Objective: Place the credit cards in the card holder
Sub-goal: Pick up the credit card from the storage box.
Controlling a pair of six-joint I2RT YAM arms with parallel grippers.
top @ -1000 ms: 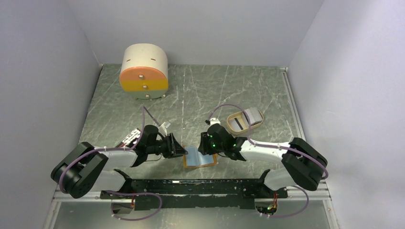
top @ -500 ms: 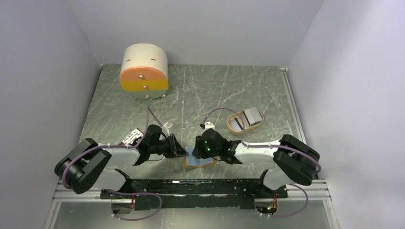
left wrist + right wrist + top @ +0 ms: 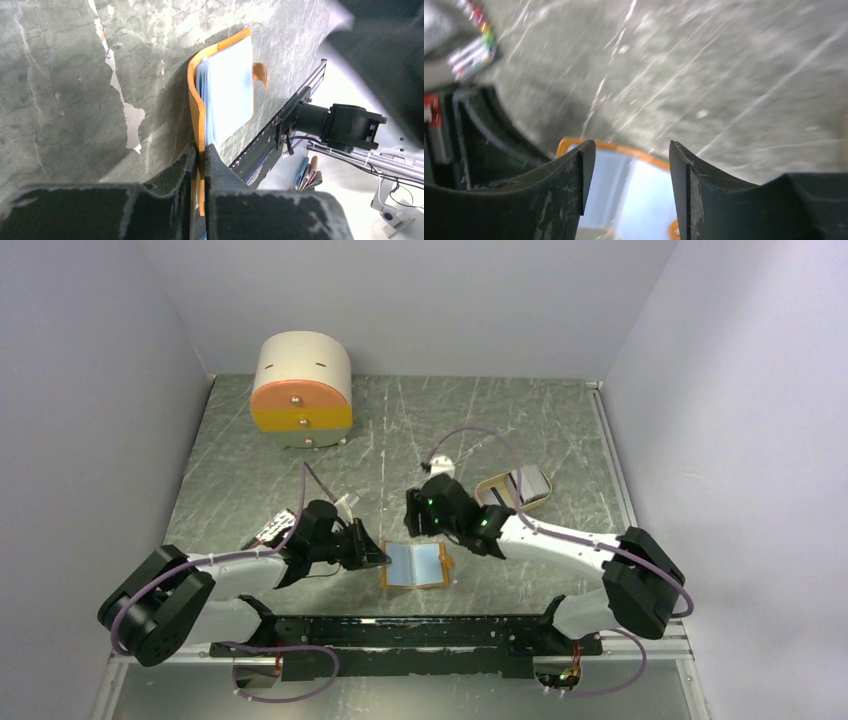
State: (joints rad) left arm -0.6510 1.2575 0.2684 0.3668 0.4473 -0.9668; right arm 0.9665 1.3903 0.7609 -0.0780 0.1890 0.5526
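One leathery orange card holder point(image 3: 227, 90), pinched by left pincer point(image 3: 200, 150); right pincer point(image 3: 631, 160) gapes empty.

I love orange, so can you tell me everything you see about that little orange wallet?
The card holder is a small orange-tan, leather-looking wallet, pale blue inside, with a curved snap tab on one side. It lies open on the grey-green table, near the arms' bases. The left hand is shut on its orange edge nearest that arm.
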